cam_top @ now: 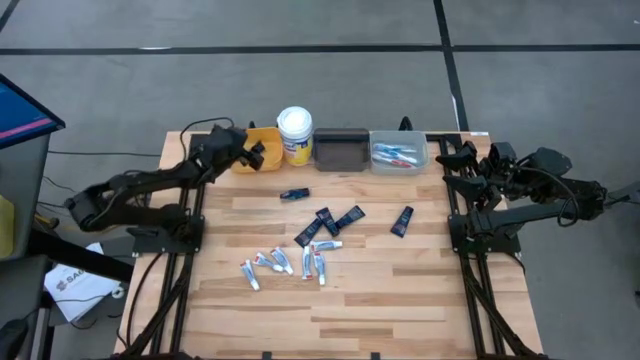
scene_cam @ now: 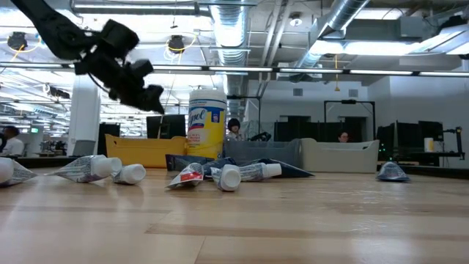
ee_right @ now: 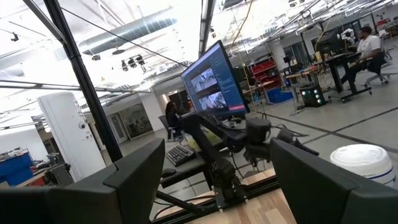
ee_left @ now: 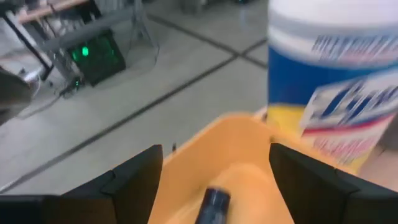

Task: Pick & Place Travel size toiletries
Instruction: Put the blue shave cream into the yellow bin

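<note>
My left gripper (cam_top: 258, 153) (ee_left: 216, 149) hangs open just above the yellow bin (cam_top: 250, 160) at the table's far left, with nothing between its fingers. Below it a dark navy mini tube (ee_left: 213, 202) lies on the bin's floor. Several more dark navy tubes (cam_top: 325, 220) and white tubes with red-blue marks (cam_top: 283, 262) lie flat on the middle of the wooden table. My right gripper (cam_top: 462, 160) (ee_right: 217, 146) waits open, raised at the far right edge, pointing toward the left arm.
Along the far edge stand the white-lidded yellow tub (cam_top: 295, 135), a dark bin (cam_top: 340, 150) and a grey bin (cam_top: 400, 155) with several toiletries in it. One navy tube (cam_top: 402, 220) lies apart to the right. The near third of the table (cam_top: 400, 310) is bare wood.
</note>
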